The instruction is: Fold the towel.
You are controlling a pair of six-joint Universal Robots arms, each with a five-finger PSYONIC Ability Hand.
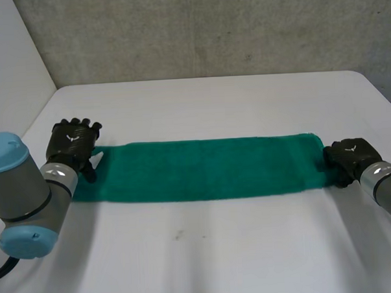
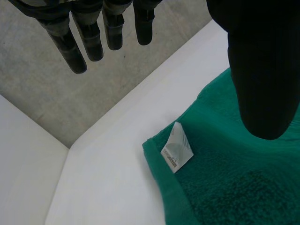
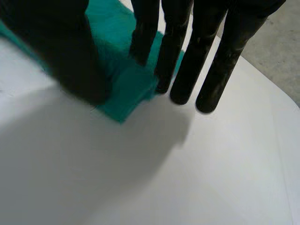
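Lying flat across the white table (image 1: 219, 249), the green towel (image 1: 203, 169) forms one long, narrow band running left to right, with a grey wall (image 1: 210, 29) behind the table. One white label (image 2: 177, 149) sticks up at the towel's far left corner. Two hands flank the single towel. The left hand (image 1: 71, 145) hangs over the left end, fingers straight and spread, thumb above the cloth, holding nothing. The right hand (image 1: 348, 158) stands at the right end, fingers (image 3: 187, 51) bent toward the thumb, some tips on the towel's corner, others on bare table just beside it.
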